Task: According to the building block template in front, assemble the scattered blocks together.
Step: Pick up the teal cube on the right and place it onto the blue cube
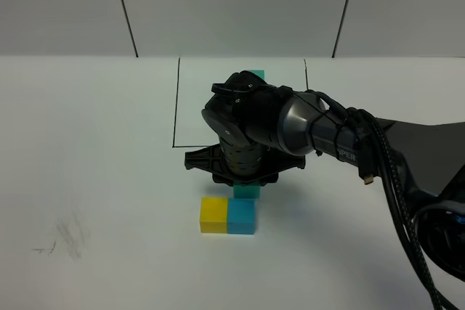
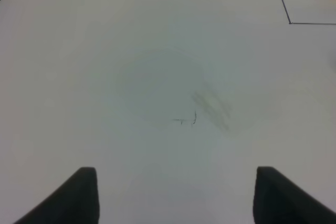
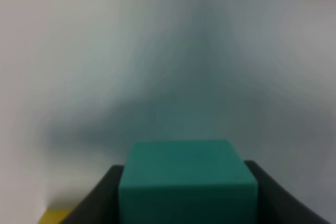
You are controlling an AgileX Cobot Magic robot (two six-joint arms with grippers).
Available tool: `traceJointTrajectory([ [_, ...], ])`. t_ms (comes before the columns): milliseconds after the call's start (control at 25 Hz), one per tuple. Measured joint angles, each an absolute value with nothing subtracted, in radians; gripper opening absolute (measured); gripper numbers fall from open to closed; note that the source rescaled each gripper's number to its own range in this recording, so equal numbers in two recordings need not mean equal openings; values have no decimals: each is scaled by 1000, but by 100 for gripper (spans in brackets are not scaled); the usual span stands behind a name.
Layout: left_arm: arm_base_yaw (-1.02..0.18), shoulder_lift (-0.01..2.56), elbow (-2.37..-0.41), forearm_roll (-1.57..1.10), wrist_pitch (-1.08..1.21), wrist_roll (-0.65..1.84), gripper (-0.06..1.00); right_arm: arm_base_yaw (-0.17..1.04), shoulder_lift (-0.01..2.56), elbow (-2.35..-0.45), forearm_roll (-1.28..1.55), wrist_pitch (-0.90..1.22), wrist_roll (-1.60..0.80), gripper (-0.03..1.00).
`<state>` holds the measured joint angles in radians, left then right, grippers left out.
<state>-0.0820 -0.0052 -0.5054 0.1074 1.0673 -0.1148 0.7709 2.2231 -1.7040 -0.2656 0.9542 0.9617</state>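
- Now clenched on the teal-green cube (image 3: 188, 182): right tool (image 1: 245, 186).
- Directly below, touching or nearly: blue cube (image 1: 241, 215), at 6 o'clock; yellow cube (image 1: 213, 214) joined at its 9 o'clock.
- Left tool (image 2: 173, 195): parted, empty, well apart.

White table with a drawn frame and scuffs

A white tabletop (image 1: 87, 150) bears a thin black outlined rectangle (image 1: 176, 103) towards the back wall, its near edge partly hidden. A grey smudge (image 1: 71, 236) with small pen-like scribbles (image 1: 43, 250) lies near the front left (the same marks (image 2: 210, 109) show blurred in the left wrist view). Behind stands a pale panelled wall (image 1: 232, 5) with dark seams.
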Motion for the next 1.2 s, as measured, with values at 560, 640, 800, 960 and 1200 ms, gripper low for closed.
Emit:
traceJointTrajectory([
  [560,-82,-5,-505,107,1067,-115,42,771,2261,-1704,-245,930,975,1],
  [640,-82,-5,-505,107,1067,-115,42,771,2267,-1704,-244,929,978,1],
  [800,-82,-5,-505,107,1067,-115,42,771,2281,-1704,-241,927,979,1],
  [960,-82,-5,-505,107,1067,-115,42,771,2285,-1704,-241,926,982,1],
  [1200,-82,-5,-505,107,1067,-115,42,771,2294,-1711,-238,925,1008,1],
])
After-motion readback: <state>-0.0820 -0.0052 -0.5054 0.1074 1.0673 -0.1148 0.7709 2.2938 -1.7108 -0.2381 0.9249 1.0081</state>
